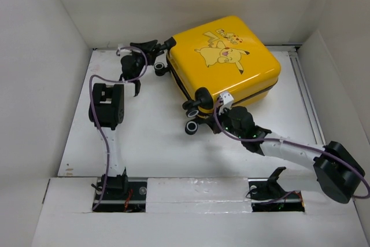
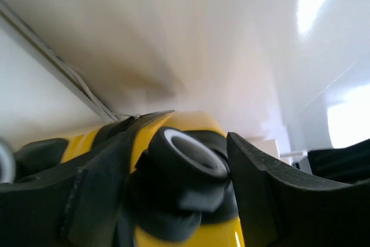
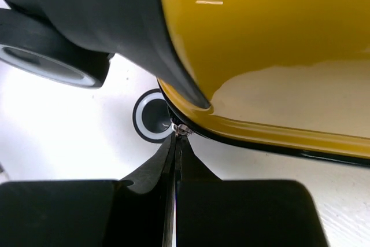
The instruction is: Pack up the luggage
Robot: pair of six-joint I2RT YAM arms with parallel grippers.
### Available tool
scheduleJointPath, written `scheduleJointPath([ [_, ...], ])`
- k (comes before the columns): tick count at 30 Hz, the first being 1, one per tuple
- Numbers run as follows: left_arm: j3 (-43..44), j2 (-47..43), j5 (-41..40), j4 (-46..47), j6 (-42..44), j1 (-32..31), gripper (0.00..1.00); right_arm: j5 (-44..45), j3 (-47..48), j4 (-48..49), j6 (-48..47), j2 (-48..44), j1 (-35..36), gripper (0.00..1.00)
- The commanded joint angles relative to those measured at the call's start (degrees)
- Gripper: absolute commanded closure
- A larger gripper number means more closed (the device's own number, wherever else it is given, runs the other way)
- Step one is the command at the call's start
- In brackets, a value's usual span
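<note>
The luggage (image 1: 225, 56), a yellow hard-shell suitcase with a cartoon print, lies flat and closed on the white table. My left gripper (image 1: 164, 46) reaches its far-left corner. In the left wrist view this left gripper (image 2: 185, 169) has its fingers (image 2: 263, 172) on both sides of a black-and-white caster wheel (image 2: 188, 151), still closing on it. My right gripper (image 1: 220, 110) is at the near-left corner. In the right wrist view the right gripper (image 3: 176, 135) is shut, its tips pinching the small metal zipper pull (image 3: 181, 129) on the black zipper band under the yellow shell (image 3: 260, 39).
Other caster wheels (image 1: 191, 126) stick out from the suitcase's left side, one (image 3: 151, 117) right behind my right fingertips. White walls enclose the table (image 1: 144, 137) on the left, back and right. A rail (image 1: 306, 102) runs along its right edge.
</note>
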Motion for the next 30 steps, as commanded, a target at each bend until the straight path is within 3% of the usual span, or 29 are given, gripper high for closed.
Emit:
scheduleJointPath([
  [1,-11.72,-7.39,0.40,7.99,2.18,2.33,1.00,-11.50,2.73,4.20,0.76,-5.10,-2.73,1.00],
  [9,-39.06,-16.45,-0.30,30.02,0.94,1.73,1.00,-18.70,12.93,-3.45,-3.20,-6.43,-16.61,1.00],
  [12,-42.60,-18.39,0.57,29.55,3.04,1.72,1.00,-26.16,16.71,-3.99,-3.72,-4.84,-22.50,1.00],
  [16,-41.03,-19.18,3.64,25.61,4.97,2.86,1.00,-26.88,13.92,-5.74,-2.59,-8.69,-23.75,1.00],
  [21,-36.97,-20.66,5.77,23.48,6.29,2.86,0.43,-20.93,1.36,-8.81,0.14,-22.05,-25.84,1.00],
  [22,-36.97,-21.37,5.77,22.69,6.99,2.86,0.37,-19.86,0.64,-10.30,0.14,-24.51,-26.55,1.00],
  [26,-36.36,-26.03,3.75,14.97,13.49,-0.21,0.17,-15.46,0.63,-18.22,0.14,-33.92,-30.59,1.00],
  [30,-35.57,-27.45,2.51,12.05,16.32,-1.36,0.13,-17.74,1.95,-20.33,-2.13,-32.72,-32.45,1.00],
])
